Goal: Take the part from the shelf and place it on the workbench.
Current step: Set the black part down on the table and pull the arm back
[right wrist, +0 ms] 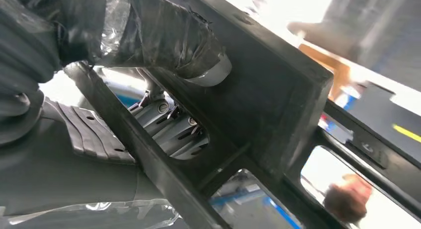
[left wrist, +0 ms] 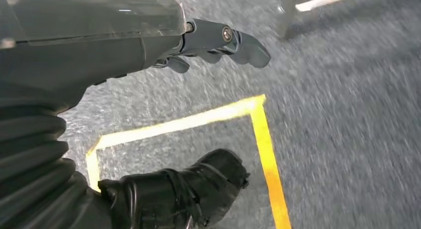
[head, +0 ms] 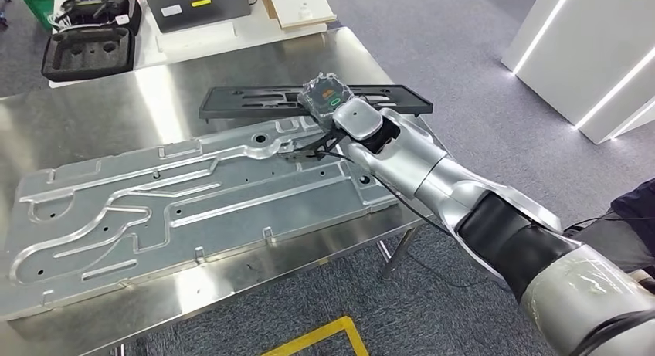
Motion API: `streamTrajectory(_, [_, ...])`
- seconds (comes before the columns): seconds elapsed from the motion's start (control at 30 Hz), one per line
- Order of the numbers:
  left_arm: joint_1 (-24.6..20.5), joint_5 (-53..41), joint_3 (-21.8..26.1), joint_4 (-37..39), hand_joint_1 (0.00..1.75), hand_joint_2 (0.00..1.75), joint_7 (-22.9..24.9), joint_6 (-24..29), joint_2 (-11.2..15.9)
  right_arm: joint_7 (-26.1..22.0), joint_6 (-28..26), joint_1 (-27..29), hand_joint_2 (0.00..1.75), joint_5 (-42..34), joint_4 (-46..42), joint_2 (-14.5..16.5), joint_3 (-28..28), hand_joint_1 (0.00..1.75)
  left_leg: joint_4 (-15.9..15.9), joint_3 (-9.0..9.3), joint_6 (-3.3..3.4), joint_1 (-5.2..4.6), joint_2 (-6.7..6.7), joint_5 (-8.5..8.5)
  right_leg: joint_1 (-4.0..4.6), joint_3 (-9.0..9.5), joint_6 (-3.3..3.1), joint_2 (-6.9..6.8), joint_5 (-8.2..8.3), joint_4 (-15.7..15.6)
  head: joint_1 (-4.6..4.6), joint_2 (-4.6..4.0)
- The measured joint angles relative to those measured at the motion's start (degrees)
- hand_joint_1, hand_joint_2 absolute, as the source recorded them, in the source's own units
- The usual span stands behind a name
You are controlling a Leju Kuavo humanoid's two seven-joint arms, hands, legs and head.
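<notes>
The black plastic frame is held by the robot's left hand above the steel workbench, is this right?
Not quite: the right hand grips the black plastic frame above the steel workbench, as the head view shows. The left hand hangs over the floor, holding nothing.

Silver right arm (head: 432,174), black elbow band, thin black cable, grey ribbed wrist cover.

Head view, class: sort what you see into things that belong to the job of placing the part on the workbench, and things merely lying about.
Belonging to the job:
- black plastic part
- right hand gripping it
- steel workbench

Lying about:
- large metal panel
- open black foam case
- grey box
</notes>
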Motion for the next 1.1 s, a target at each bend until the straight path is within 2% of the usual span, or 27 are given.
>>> streamTrajectory(0.1, [-5.46, 2.30, 0.47, 0.15, 0.00, 1.75, 7.76, 5.23, -1.25, -3.78, -5.28, -1.25, 1.75, 1.78, 6.16, 4.48, 2.36, 1.75, -0.05, -0.08, 0.54, -0.06, -0.24, 0.15, 0.14, -5.86, 0.13, 0.30, -4.09, 10.79, 0.19, 0.00])
streamTrajectory(0.13, [-7.40, 2.65, 0.82, 0.19, 0.00, 1.75, 10.27, 6.31, -1.74, -4.26, -6.26, -1.52, 1.75, 2.18, 8.05, 6.32, 3.43, 1.75, 0.05, -0.10, 0.57, -0.10, -0.26, 0.11, 0.16, -7.46, 0.14, 0.33, -4.40, 13.25, 0.23, 0.00])
streamTrajectory(0.17, [-8.70, 2.83, 1.13, 0.21, 0.00, 1.75, 11.83, 6.88, -2.15, -4.57, -7.02, -1.63, 1.75, 2.41, 9.43, 8.02, 4.40, 1.75, 0.17, -0.11, 0.59, -0.12, -0.22, 0.04, 0.15, -8.18, 0.11, 0.32, -3.86, 13.93, 0.23, 0.00])
streamTrajectory(0.2, [-9.43, 2.95, 1.36, 0.24, 0.00, 1.75, 12.49, 7.06, -2.49, -4.91, -7.65, -1.63, 1.75, 2.52, 10.43, 9.36, 5.17, 1.75, 0.32, -0.11, 0.60, -0.13, -0.17, -0.06, 0.11, -7.82, 0.02, 0.29, -2.40, 12.53, 0.23, 0.00])
streamTrajectory(0.27, [-10.17, 3.18, 1.60, 0.26, 0.00, 1.75, 12.87, 7.27, -3.21, -5.78, -9.31, -1.95, 1.75, 2.61, 12.34, 11.50, 6.29, 1.75, 0.78, -0.20, 0.51, -0.08, -0.32, -0.33, 0.08, -4.84, -0.36, 0.22, 1.77, 5.53, 0.28, 0.00])
streamTrajectory(0.3, [-10.33, 3.26, 1.62, 0.27, 0.00, 1.75, 12.69, 7.32, -3.45, -6.30, -10.46, -2.44, 1.75, 2.71, 13.33, 12.17, 6.65, 1.75, 1.08, -0.42, 0.29, -0.10, -0.54, -0.39, 0.25, -3.22, -0.59, 0.23, 3.16, 2.09, 0.35, 0.00])
streamTrajectory(0.33, [-10.46, 3.34, 1.64, 0.29, 0.00, 1.75, 12.52, 7.35, -3.61, -6.82, -11.78, -3.01, 1.75, 2.89, 14.23, 12.75, 6.99, 1.75, 1.35, -0.76, 0.01, -0.09, -0.79, -0.41, 0.44, -2.12, -0.85, 0.27, 3.78, -0.33, 0.43, 0.00])
streamTrajectory(0.4, [-10.58, 3.37, 1.67, 0.34, 0.00, 1.75, 12.10, 7.39, -3.68, -7.78, -15.00, -3.81, 1.75, 3.50, 15.63, 13.93, 7.67, 1.75, 1.53, -1.42, -0.72, -0.04, -1.04, -0.16, 0.91, -1.81, -1.24, 0.42, 3.56, -1.49, 0.52, 0.00])
streamTrajectory(0.47, [-10.55, 3.35, 1.68, 0.49, 0.00, 1.75, 11.92, 7.43, -3.78, -9.01, -18.63, -3.89, 1.75, 4.16, 16.49, 15.18, 8.36, 1.75, 1.61, -1.82, -1.34, 0.14, -0.92, -0.31, 0.78, -1.84, -1.82, 0.56, 3.85, -1.99, 0.53, 0.00])
streamTrajectory(0.5, [-10.49, 3.33, 1.69, 0.60, 0.00, 1.75, 11.91, 7.45, -3.84, -9.77, -20.43, -3.89, 1.75, 4.36, 16.88, 15.80, 8.66, 1.75, 2.39, -2.25, -1.55, 0.18, -0.73, -1.09, 0.64, -1.76, -2.17, 0.68, 4.08, -2.27, 0.48, 0.00])
streamTrajectory(0.57, [-10.36, 3.30, 1.70, 0.86, 0.00, 1.75, 11.95, 7.52, -3.90, -11.06, -22.99, -3.84, 1.75, 4.43, 17.52, 17.04, 9.23, 1.75, 7.36, -4.39, -1.72, 0.25, -0.39, -4.32, 0.49, -1.57, -2.65, 0.94, 4.36, -2.70, 0.32, 0.00])
streamTrajectory(0.63, [-10.34, 3.23, 1.69, 1.05, 0.00, 1.75, 11.93, 7.57, -3.97, -11.64, -23.82, -3.55, 1.75, 4.39, 18.18, 17.84, 9.93, 1.75, 14.57, -7.41, -1.82, 0.25, -0.35, -7.48, 0.59, -1.50, -2.80, 1.00, 4.33, -2.68, 0.26, 0.00])
streamTrajectory(0.67, [-10.34, 3.19, 1.69, 1.12, 0.00, 1.75, 11.91, 7.58, -4.00, -11.76, -23.88, -3.26, 1.75, 4.40, 18.55, 18.10, 10.28, 1.75, 16.87, -8.47, -1.97, 0.27, -0.33, -7.91, 0.57, -1.41, -2.81, 0.93, 4.23, -2.62, 0.26, 0.00])
streamTrajectory(0.7, [-10.34, 3.16, 1.69, 1.16, 0.00, 1.75, 11.86, 7.60, -4.03, -11.85, -23.92, -2.97, 1.75, 4.44, 18.89, 18.29, 10.53, 1.75, 17.28, -8.75, -2.21, 0.33, -0.30, -7.27, 0.48, -1.35, -2.76, 0.86, 4.11, -2.50, 0.26, 0.00])
streamTrajectory(0.73, [-10.37, 3.14, 1.70, 1.19, 0.00, 1.75, 11.81, 7.61, -4.06, -11.91, -23.99, -2.76, 1.75, 4.48, 19.16, 18.51, 10.74, 1.75, 15.61, -8.04, -2.53, 0.46, -0.22, -5.61, 0.30, -1.30, -2.62, 0.83, 3.93, -2.30, 0.26, 0.00])
streamTrajectory(0.77, [-10.40, 3.13, 1.70, 1.21, 0.00, 1.75, 11.77, 7.62, -4.11, -11.99, -24.10, -2.68, 1.75, 4.51, 19.39, 18.76, 10.92, 1.75, 12.07, -6.47, -2.95, 0.71, -0.08, -3.29, 0.06, -1.27, -2.36, 0.85, 3.68, -2.00, 0.26, 0.00])
streamTrajectory(0.8, [-10.46, 3.11, 1.70, 1.21, 0.00, 1.75, 11.76, 7.62, -4.22, -12.06, -24.25, -2.77, 1.75, 4.54, 19.55, 19.06, 11.11, 1.75, 8.49, -4.61, -3.41, 0.85, -0.02, -1.68, -0.07, -1.34, -2.03, 0.96, 3.44, -1.72, 0.21, 0.00])
streamTrajectory(0.83, [-10.60, 3.07, 1.70, 1.22, 0.00, 1.75, 11.75, 7.63, -4.33, -12.10, -24.44, -2.93, 1.75, 4.56, 19.69, 19.36, 11.31, 1.75, 5.27, -2.99, -3.58, 0.94, -0.03, -0.73, -0.11, -1.48, -1.68, 1.10, 3.26, -1.38, 0.10, 0.00])
streamTrajectory(0.87, [-10.82, 2.98, 1.70, 1.22, 0.00, 1.75, 11.75, 7.63, -4.52, -12.06, -24.65, -3.09, 1.31, 4.61, 19.78, 19.63, 11.48, 1.31, 3.40, -2.00, -3.49, 0.96, -0.05, -0.57, -0.03, -1.67, -1.35, 1.26, 3.20, -1.23, -0.01, 0.00])
streamTrajectory(0.9, [-11.09, 2.85, 1.70, 1.24, 0.00, 1.75, 11.75, 7.69, -4.78, -11.89, -24.80, -3.16, 0.87, 4.68, 19.90, 19.87, 11.63, 0.87, 2.90, -1.69, -3.18, 0.84, -0.14, -1.02, 0.12, -1.86, -1.06, 1.37, 3.28, -1.26, -0.10, 0.00])
streamTrajectory(0.97, [-11.62, 2.55, 1.69, 1.25, 0.00, 1.75, 11.83, 7.98, -5.35, -11.39, -24.91, -3.19, 0.00, 4.92, 20.19, 20.14, 11.91, 0.00, 2.62, -1.83, -2.09, 0.82, -0.14, -1.05, 0.17, -2.10, -0.51, 1.38, 3.42, -1.43, -0.08, 0.00])
streamTrajectory(1.0, [-11.78, 2.43, 1.69, 1.26, 0.00, 1.75, 11.93, 8.18, -5.62, -11.19, -24.90, -3.20, 0.00, 5.04, 20.35, 20.19, 12.06, 0.00, 2.50, -1.87, -1.60, 0.84, -0.12, -0.96, 0.13, -2.37, -0.27, 1.25, 3.12, -1.07, -0.02, 0.00])
streamTrajectory(1.03, [-11.90, 2.34, 1.69, 1.26, 0.00, 1.31, 12.04, 8.33, -5.82, -11.09, -24.88, -3.25, 0.00, 5.14, 20.51, 20.19, 12.22, 0.00, 2.38, -1.87, -1.11, 0.87, -0.09, -0.86, 0.08, -3.02, -0.05, 1.06, 2.28, 0.26, 0.01, 0.00])
streamTrajectory(1.1, [-11.98, 2.31, 1.70, 1.26, 0.00, 0.44, 12.26, 8.45, -6.04, -11.05, -24.81, -3.30, 0.00, 5.19, 20.87, 20.18, 12.47, 0.00, 2.26, -1.82, -0.39, 0.80, 0.02, -0.76, 0.10, -5.79, 0.27, 0.74, -0.73, 6.18, 0.13, 0.00])
